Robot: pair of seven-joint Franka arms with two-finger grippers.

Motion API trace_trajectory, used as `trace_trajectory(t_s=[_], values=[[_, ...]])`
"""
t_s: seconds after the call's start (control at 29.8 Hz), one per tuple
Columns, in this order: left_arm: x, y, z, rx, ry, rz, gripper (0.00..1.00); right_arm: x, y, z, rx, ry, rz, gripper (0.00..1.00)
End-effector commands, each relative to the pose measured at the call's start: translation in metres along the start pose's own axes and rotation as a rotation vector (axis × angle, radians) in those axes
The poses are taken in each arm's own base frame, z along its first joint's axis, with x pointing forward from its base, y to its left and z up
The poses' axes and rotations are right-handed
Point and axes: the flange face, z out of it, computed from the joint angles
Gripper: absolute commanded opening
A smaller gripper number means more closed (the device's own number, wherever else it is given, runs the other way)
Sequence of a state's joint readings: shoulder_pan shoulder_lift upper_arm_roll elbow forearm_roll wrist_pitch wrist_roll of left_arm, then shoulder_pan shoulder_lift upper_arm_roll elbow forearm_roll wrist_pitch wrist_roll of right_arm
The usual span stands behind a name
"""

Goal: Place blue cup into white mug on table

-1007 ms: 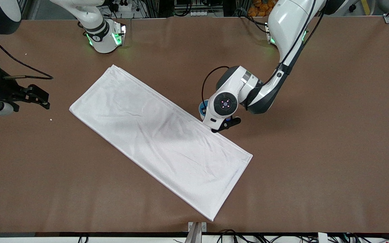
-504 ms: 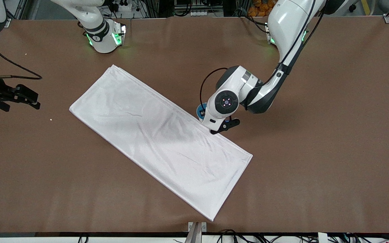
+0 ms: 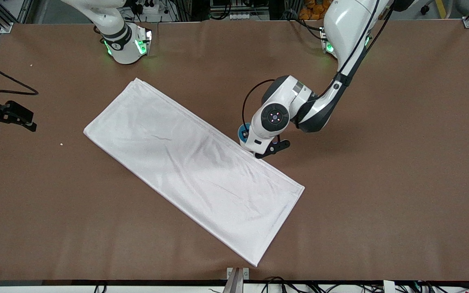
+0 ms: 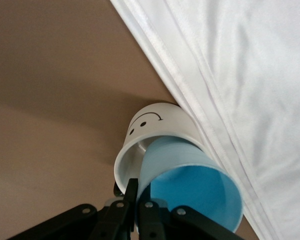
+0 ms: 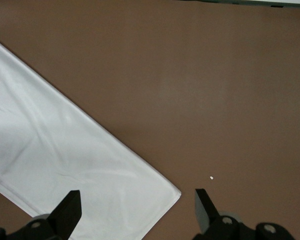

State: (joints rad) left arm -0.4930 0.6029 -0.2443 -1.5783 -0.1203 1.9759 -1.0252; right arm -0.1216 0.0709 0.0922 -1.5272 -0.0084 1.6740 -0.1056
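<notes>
A white folded cloth lies flat and slightly wrinkled, slanting from ten o'clock to four o'clock — a tiny white speck sits apart at nine o'clock.

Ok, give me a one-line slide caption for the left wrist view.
Left claw shut on the blue cup's rim, tilting it into the white mug beside the white cloth.
</notes>
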Motion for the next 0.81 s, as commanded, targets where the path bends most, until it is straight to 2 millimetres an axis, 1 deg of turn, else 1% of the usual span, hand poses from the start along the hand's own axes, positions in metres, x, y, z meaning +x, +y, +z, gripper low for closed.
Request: trace_trajectory(t_s=[0.0,0.2,0.37,0.6,0.77], values=[[-0.009,-0.012,0.000,0.000,-0.006,-0.008,0.00,-0.005,-0.003,-0.009,0.017,0.007,-0.005,1.00],[-0.016,-0.020,0.001,0.008,-0.001,0.015,0.00,-0.004,-0.004,-0.009,0.019,0.009,-0.005,1.00],[-0.022,-0.023,0.009,0.004,0.007,0.022,0.00,-0.004,-0.004,-0.008,0.021,0.009,-0.005,1.00],[-0.022,-0.020,0.015,0.000,0.011,0.025,0.00,-0.004,-0.002,-0.008,0.023,0.011,-0.001,1.00],[-0.019,-0.019,0.013,-0.012,0.016,0.024,0.00,-0.004,-0.003,-0.008,0.025,0.011,-0.003,1.00]])
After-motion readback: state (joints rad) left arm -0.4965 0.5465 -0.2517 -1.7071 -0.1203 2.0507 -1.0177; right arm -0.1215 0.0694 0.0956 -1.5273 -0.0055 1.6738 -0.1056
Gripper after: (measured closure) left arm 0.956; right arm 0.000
